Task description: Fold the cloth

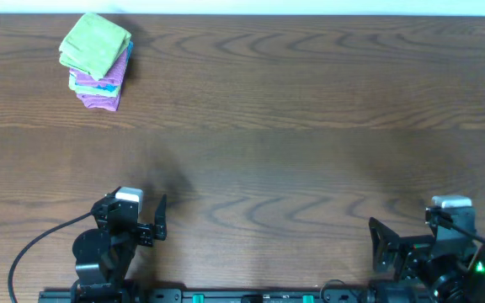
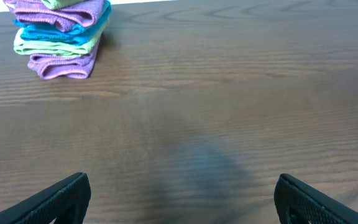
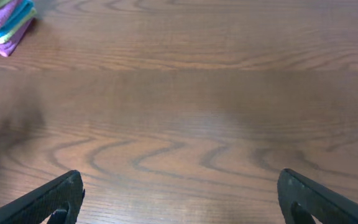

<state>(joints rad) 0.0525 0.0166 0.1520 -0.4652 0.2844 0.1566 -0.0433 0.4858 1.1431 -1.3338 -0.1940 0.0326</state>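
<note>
Nearest the robot's base, the left gripper (image 2: 182,190) is pointing out across the wooden table (image 1: 310,126). Its jaws are standing spread wide and gripping nothing, and wood grain is showing between its black fingers (image 2: 67,196). The right gripper (image 3: 179,186) is sitting at the same near edge, well apart from the left one, its jaws likewise gaping wide and carrying nothing. At the far left corner, the cloth (image 1: 96,42) is lying folded and lime-green on top of a small pile (image 1: 99,88). Beneath it, a teal-blue cloth (image 2: 61,31) and a purple cloth (image 2: 61,65) are showing. The pile is sitting well apart from both grippers.
</note>
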